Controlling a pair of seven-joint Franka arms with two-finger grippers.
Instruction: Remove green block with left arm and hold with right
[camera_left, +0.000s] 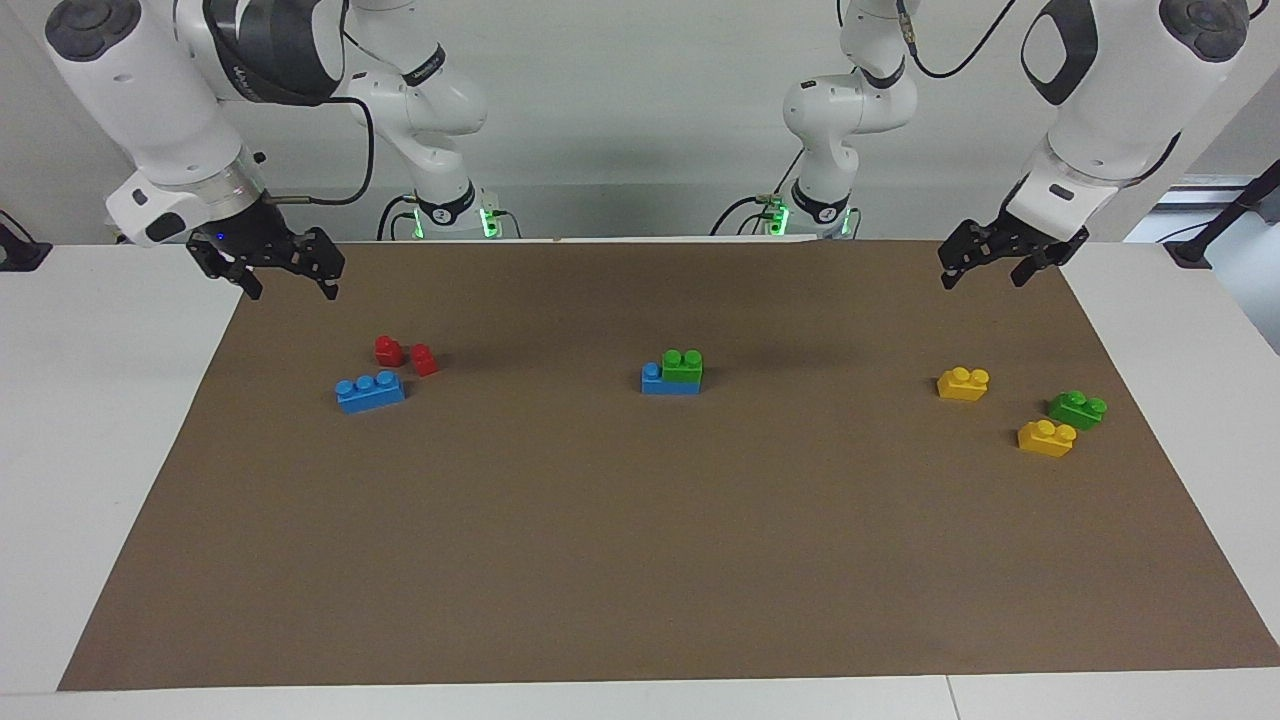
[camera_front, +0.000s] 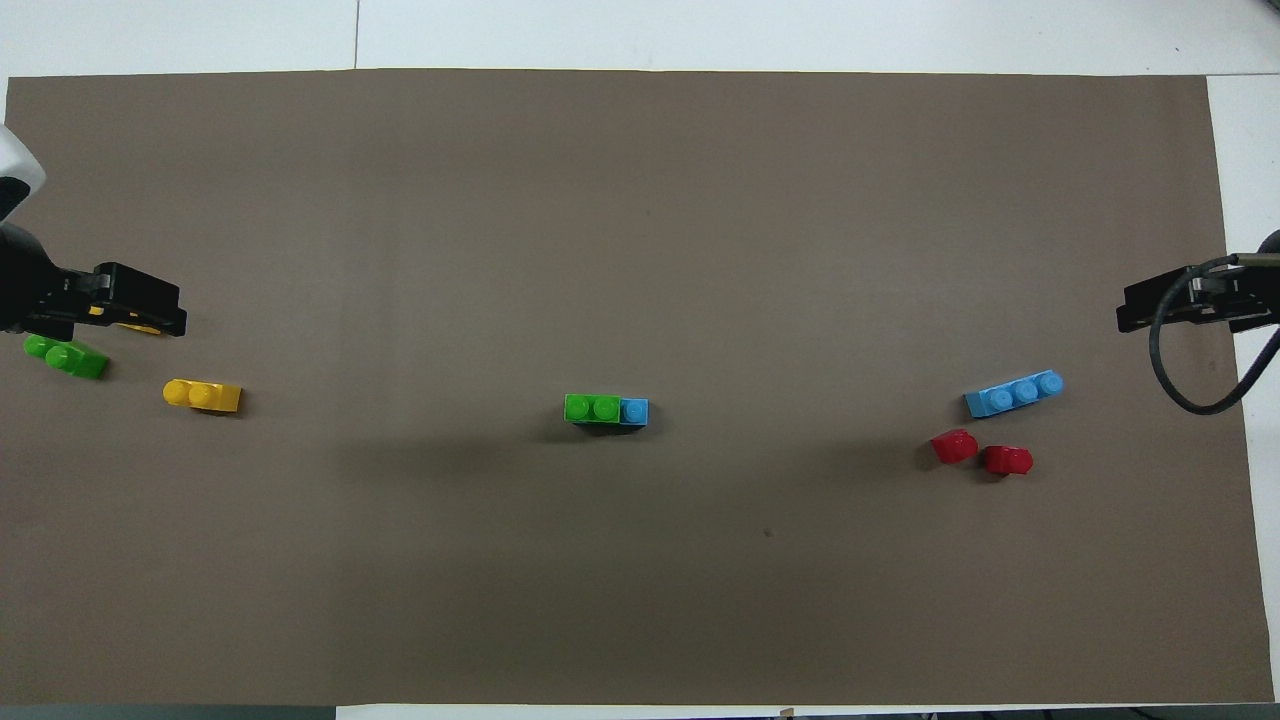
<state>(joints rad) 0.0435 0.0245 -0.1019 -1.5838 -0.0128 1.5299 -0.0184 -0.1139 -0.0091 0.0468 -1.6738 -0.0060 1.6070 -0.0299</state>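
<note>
A green block (camera_left: 682, 366) with two studs sits on top of a blue brick (camera_left: 655, 380) in the middle of the brown mat; the pair also shows in the overhead view (camera_front: 592, 408). A second green block (camera_left: 1077, 408) lies loose at the left arm's end (camera_front: 65, 357). My left gripper (camera_left: 982, 280) hangs open and empty in the air over the mat's edge at its own end (camera_front: 150, 310). My right gripper (camera_left: 293, 290) hangs open and empty over the edge at the right arm's end (camera_front: 1140, 310). Both are well apart from the stacked pair.
Two yellow bricks (camera_left: 963, 383) (camera_left: 1046, 438) lie by the loose green block; one (camera_front: 203, 395) is plain from overhead. A blue three-stud brick (camera_left: 370, 391) and two red pieces (camera_left: 389, 350) (camera_left: 425, 360) lie at the right arm's end. The brown mat (camera_left: 640, 560) covers the white table.
</note>
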